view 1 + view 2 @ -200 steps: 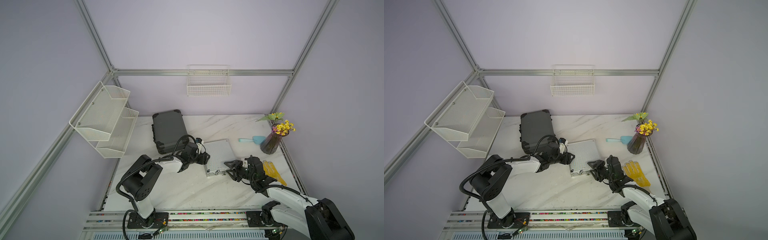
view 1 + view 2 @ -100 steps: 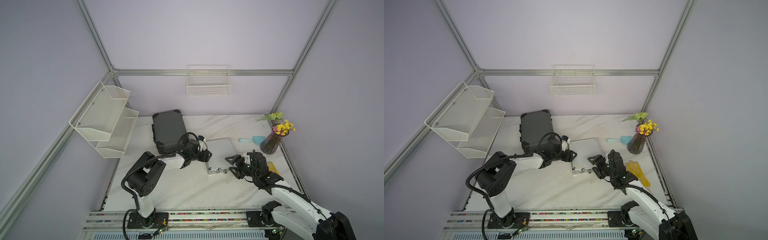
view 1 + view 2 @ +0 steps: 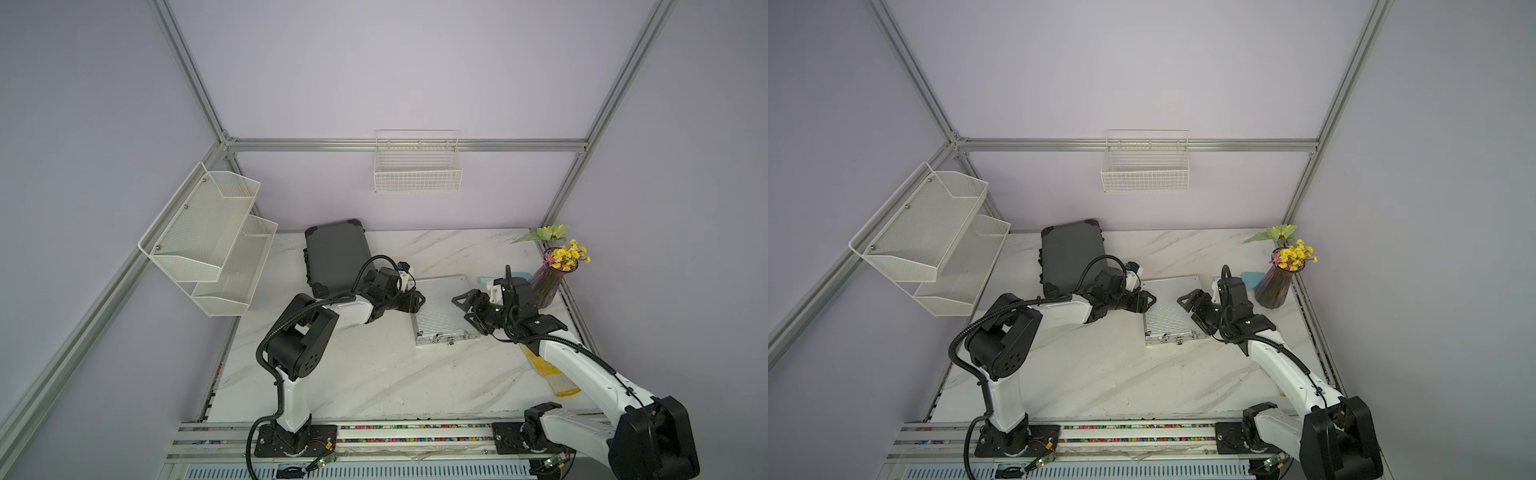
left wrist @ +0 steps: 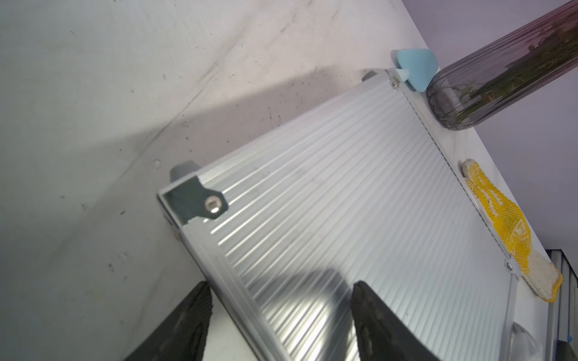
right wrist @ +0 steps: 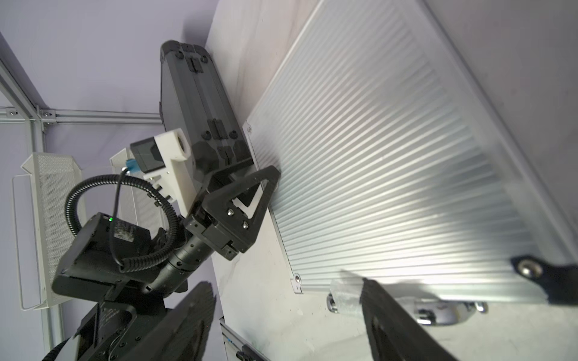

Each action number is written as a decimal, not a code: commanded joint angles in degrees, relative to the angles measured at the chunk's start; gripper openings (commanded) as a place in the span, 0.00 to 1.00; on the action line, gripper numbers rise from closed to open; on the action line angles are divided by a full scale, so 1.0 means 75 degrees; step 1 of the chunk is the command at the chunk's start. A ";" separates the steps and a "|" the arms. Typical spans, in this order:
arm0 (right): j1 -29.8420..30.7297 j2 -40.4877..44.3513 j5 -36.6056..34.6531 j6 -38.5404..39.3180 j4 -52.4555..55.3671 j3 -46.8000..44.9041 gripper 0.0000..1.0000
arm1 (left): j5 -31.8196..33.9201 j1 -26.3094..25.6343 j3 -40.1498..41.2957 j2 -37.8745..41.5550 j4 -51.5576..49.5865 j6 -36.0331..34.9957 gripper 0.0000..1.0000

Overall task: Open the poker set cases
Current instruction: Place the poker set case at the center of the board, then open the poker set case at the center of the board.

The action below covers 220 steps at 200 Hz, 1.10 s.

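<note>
Between the parted left jaws sits an edge of the silver aluminium case [image 4: 344, 203]; right jaws, also apart, should square onto what looks like its latch [image 5: 444, 314].

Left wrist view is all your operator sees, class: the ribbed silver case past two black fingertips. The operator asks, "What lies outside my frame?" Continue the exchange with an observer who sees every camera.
Observer: A dark grey case, lid down, flat on the table, left of the silver case and farther back.
Operator: Which edge opens?
Observer: The latches sit on the edge nearest the arms' bases.
Operator: Anything opposite me?
Observer: The right gripper, open, hovers at the case's right edge.
</note>
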State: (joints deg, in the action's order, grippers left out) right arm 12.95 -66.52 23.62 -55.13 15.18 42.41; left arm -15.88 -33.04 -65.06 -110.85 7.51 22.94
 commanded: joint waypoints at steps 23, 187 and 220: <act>-0.0915 -0.0607 -0.0823 0.1552 0.0502 0.0216 0.80 | -0.0227 0.0043 -0.0368 0.0102 -0.0194 -0.0136 0.73; -0.1293 -0.0929 0.0596 0.1641 -0.0374 -0.1254 0.78 | -0.1480 -0.0509 0.1795 0.1616 0.0033 0.2258 0.78; -0.1293 -0.0346 0.0872 0.1284 -0.0462 -0.1568 0.76 | -0.1540 -0.0737 0.1813 0.1525 0.0036 0.2426 0.77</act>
State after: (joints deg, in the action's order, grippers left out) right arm 3.46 -72.51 26.55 -42.87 13.54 31.86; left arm -25.63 -37.63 -52.73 -100.27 5.06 39.00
